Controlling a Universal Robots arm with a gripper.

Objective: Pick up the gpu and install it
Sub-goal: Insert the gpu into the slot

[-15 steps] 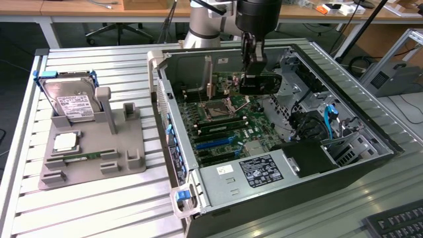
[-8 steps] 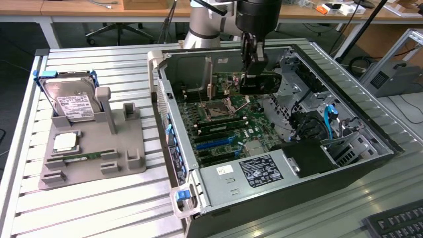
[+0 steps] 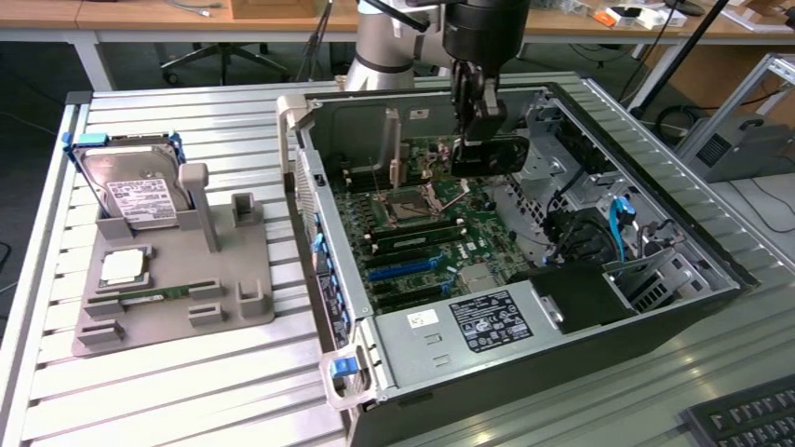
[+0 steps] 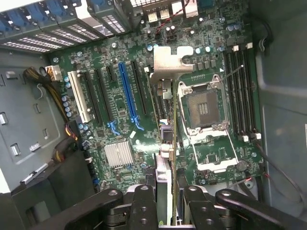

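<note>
Inside open computer case [image 3: 695,251], gripper [image 3: 476,130] hangs above motherboard [image 3: 410,233], fingers [image 4: 144,206] clamped narrow on gpu [image 4: 165,143], held edge-on with silver end bracket [image 4: 171,60] pointing down toward board. Card sits over expansion slots, just beside empty CPU socket [image 4: 204,108]; blue slot [image 4: 127,91] nearby. At exterior view's left, grey fixture tray [image 3: 242,312] carries upright hard drive [image 3: 143,200] and RAM stick [image 3: 149,293].
</note>
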